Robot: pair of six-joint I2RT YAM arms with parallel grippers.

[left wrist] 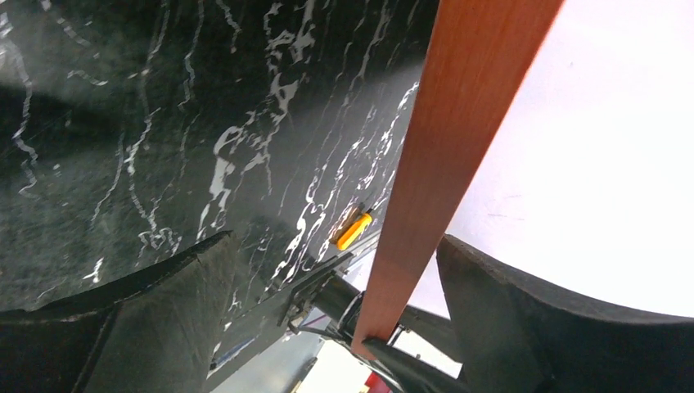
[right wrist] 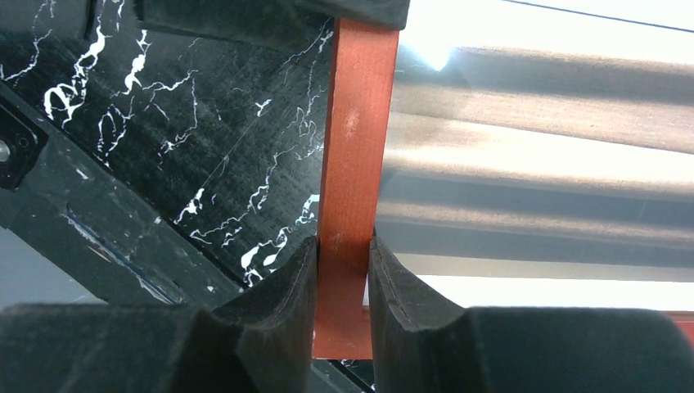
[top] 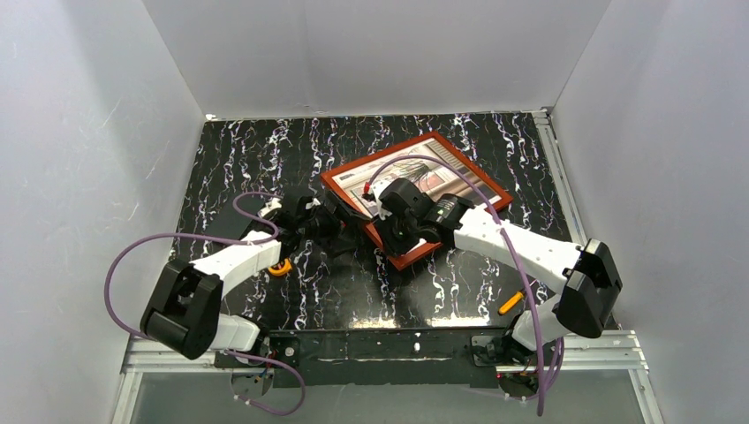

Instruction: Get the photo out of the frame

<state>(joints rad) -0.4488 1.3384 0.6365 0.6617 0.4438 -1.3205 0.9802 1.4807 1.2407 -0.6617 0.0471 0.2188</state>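
Note:
The reddish-brown frame [top: 474,166] lies tilted near the middle of the black marbled table, with the photo [top: 442,172] of curtains inside it. My right gripper [top: 399,237] is shut on the frame's near-left bar. In the right wrist view both pads clamp that bar [right wrist: 352,147] between them [right wrist: 342,270], and the striped print [right wrist: 532,164] lies to its right. My left gripper [top: 340,221] is at the same side of the frame, further left. In the left wrist view its fingers [left wrist: 334,239] stand wide apart with the frame bar [left wrist: 446,155] running between them, untouched.
A small orange piece [top: 510,303] lies on the table by the right arm's base and also shows in the left wrist view [left wrist: 353,231]. White walls close in the table on three sides. Purple cables loop over both arms.

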